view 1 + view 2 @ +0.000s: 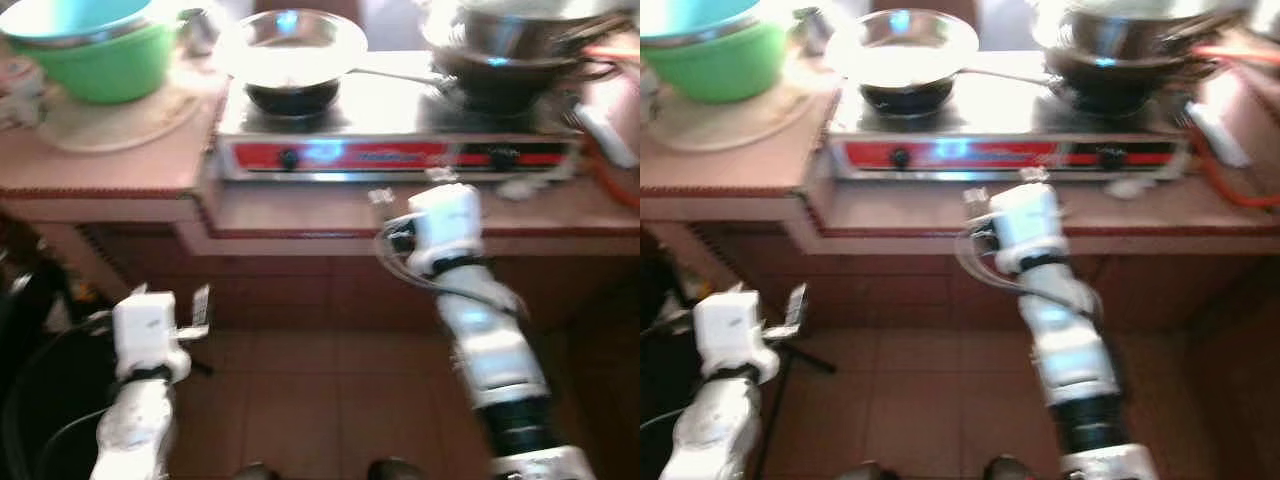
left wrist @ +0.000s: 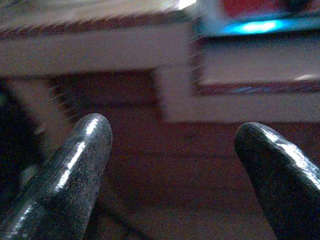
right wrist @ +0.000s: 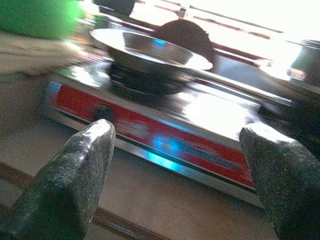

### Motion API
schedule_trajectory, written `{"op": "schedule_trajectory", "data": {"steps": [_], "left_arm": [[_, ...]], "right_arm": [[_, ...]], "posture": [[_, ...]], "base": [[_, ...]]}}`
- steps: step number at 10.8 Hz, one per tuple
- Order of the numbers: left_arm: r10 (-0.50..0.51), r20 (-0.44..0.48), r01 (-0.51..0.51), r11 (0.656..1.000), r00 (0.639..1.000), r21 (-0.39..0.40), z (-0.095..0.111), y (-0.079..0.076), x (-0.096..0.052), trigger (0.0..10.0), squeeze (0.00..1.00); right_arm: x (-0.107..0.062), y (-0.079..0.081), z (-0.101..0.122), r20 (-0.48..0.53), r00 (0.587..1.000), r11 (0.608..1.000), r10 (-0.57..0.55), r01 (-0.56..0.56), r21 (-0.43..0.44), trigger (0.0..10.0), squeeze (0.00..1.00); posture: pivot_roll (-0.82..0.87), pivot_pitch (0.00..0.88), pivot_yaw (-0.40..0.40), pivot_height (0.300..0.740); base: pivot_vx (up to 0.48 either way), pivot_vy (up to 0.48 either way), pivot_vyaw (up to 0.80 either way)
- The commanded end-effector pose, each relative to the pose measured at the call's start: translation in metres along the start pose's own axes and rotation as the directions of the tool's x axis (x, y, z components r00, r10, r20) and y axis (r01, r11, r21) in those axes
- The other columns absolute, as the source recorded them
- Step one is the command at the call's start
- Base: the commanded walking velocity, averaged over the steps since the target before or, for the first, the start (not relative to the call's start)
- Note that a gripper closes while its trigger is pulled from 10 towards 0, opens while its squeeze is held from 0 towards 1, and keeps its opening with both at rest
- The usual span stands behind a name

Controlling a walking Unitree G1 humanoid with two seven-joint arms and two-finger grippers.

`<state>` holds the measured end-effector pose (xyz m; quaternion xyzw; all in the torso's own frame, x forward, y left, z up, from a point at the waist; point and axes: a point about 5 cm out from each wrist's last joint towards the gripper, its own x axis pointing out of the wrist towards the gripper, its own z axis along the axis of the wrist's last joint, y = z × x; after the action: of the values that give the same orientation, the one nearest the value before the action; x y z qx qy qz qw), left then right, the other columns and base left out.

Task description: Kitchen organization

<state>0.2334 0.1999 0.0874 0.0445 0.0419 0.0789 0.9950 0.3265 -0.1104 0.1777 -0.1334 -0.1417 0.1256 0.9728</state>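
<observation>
- Looks like the approach stage to me: the right gripper (image 3: 175,185) is raised at the counter's (image 1: 120,175) front edge, aimed at the two-burner stove (image 1: 395,120), fingers spread wide with nothing between them.
- The left gripper (image 2: 175,175) hangs low below the counter edge, also spread and empty, facing the cabinet front.
- "Kitchen organization" is vague, so which item it's after is a guess. The shallow steel pan (image 3: 150,50) on the stove's left burner sits straight ahead of the right gripper, its long handle running toward the right burner.
- A darker pot (image 1: 515,60) sits on the right burner; a green bowl (image 1: 100,55) with a blue one stacked in it sits at the counter's back left corner.
- Next move probably needs the arm up over the stove's front edge, whichever item it's going for.
</observation>
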Motion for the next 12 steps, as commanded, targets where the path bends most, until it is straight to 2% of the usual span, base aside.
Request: {"op": "schedule_trajectory", "data": {"steps": [1,3,5,6,7,8,9,10,12], "left_arm": [[-0.008,-0.02,0.008,1.0,1.0,-0.003,-0.007,-0.003,-0.003,10.0,0.0],[-0.003,-0.091,0.003,1.0,0.996,0.001,-0.027,-0.003,-0.002,10.0,0.0],[-0.018,-0.163,0.021,1.0,0.987,0.015,-0.048,-0.001,-0.001,10.0,0.0],[-0.048,-0.238,0.058,0.998,0.97,0.035,-0.069,-0.005,-0.002,10.0,0.0],[-0.047,-0.284,0.057,0.998,0.958,0.025,-0.081,-0.005,-0.004,10.0,0.0],[-0.066,-0.376,0.083,0.996,0.924,0.031,-0.102,-0.009,-0.009,10.0,0.0],[-0.091,-0.471,0.116,0.993,0.877,0.024,-0.124,-0.016,-0.017,10.0,0.0],[-0.099,-0.528,0.136,0.99,0.844,0.031,-0.138,-0.018,-0.021,10.0,0.0],[-0.072,-0.624,0.081,0.997,0.778,-0.014,-0.155,-0.014,-0.026,10.0,0.0]], "right_arm": [[-0.001,-0.008,-0.002,-0.009,1.0,1.0,-0.018,0.018,-0.007,10.0,0.0],[-0.006,-0.01,-0.023,-0.109,0.993,0.997,-0.034,0.041,0.061,10.0,0.0],[-0.017,-0.008,-0.051,-0.223,0.975,0.997,-0.017,0.034,0.073,10.0,0.0],[-0.029,-0.005,-0.077,-0.333,0.943,0.994,0.007,0.031,0.109,10.0,0.0],[-0.037,-0.004,-0.09,-0.383,0.923,0.993,0.01,0.034,0.11,10.0,0.0],[-0.05,-0.002,-0.111,-0.461,0.886,0.994,0.034,0.018,0.108,10.0,0.0],[-0.071,0.005,-0.14,-0.583,0.809,0.99,0.071,0.014,0.141,10.0,0.0],[-0.085,0.011,-0.155,-0.649,0.755,0.988,0.09,0.016,0.156,10.0,0.0],[-0.107,0.03,-0.178,-0.769,0.62,0.966,0.155,0.067,0.249,10.0,0.0]], "posture": [[-0.02,0.171,0.036,0.74],[-0.02,0.167,0.031,0.74],[-0.02,0.162,0.027,0.74],[-0.02,0.162,0.024,0.74],[-0.02,0.165,0.02,0.74],[-0.02,0.166,0.012,0.74],[-0.02,0.164,0.007,0.74],[-0.02,0.161,0.003,0.74],[-0.04,0.151,0.003,0.74]], "base": [[0.0,0.0,0.0],[0.0,0.0,0.0],[0.0,0.0,0.0],[0.0,0.0,0.0],[0.0,0.0,0.0],[0.0,0.0,0.0],[0.0,0.0,0.0],[0.0,0.0,0.0],[0.0,0.0,0.0]]}}
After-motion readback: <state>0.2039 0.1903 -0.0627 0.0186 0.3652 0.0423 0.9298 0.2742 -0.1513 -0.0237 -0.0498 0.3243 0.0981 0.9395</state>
